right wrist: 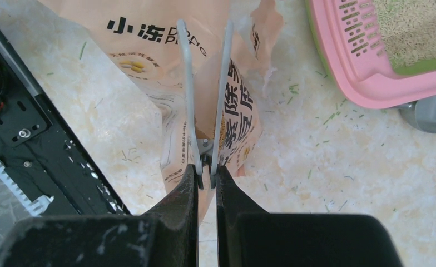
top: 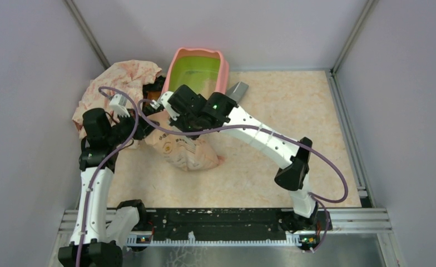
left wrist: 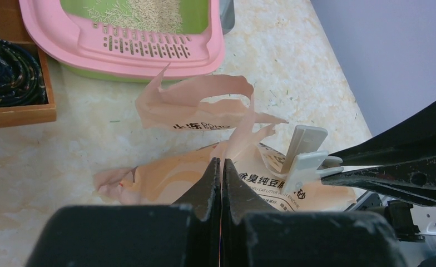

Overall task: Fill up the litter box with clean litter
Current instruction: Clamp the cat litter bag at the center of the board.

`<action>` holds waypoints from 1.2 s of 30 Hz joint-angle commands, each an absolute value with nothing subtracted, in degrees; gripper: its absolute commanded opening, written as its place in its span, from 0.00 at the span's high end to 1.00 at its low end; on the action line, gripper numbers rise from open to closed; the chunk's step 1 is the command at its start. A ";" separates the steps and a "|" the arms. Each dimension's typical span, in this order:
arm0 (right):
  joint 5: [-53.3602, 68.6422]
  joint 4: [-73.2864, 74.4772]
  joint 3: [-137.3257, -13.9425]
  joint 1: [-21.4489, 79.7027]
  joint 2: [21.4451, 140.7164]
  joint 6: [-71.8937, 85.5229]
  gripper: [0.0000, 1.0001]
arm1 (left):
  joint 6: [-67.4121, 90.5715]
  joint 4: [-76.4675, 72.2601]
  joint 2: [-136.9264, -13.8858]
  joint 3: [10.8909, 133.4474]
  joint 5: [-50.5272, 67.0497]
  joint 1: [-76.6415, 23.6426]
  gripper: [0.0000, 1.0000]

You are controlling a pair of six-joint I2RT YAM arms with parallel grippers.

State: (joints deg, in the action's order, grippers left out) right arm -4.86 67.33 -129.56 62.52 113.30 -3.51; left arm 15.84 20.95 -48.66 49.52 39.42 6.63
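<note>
The left jaws are shut tight on the peach litter bag [left wrist: 166, 178], near its torn top. The right jaws squeeze a pale clip [left wrist: 305, 150]. The litter box [left wrist: 149, 47] sits just past that torn top, with some litter [left wrist: 143, 14] inside.

Left wall [top: 26, 67]: plain lilac-grey panel, matte, unmarked.
Back wall [top: 249, 28]: same pale panel, slightly brighter.
Right wall [top: 410, 83]: same panel, running down to the near edge.
Corner posts [top: 352, 36]: slim grey metal profiles where the panels meet.
Table top [top: 293, 100]: cream and peach marbled sheet, strewn with tiny green flecks [right wrist: 327, 119].
Near edge: silver aluminium rail [top: 360, 219] across the width, patterned grey sheet [top: 232, 257] below it.
Light: soft, even, from above; faint shadows only.
</note>
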 commanded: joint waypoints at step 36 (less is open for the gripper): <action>-27.17 73.38 -133.30 67.86 115.17 -1.90 0.93 | 17.78 7.12 -45.69 48.10 45.36 9.49 1.00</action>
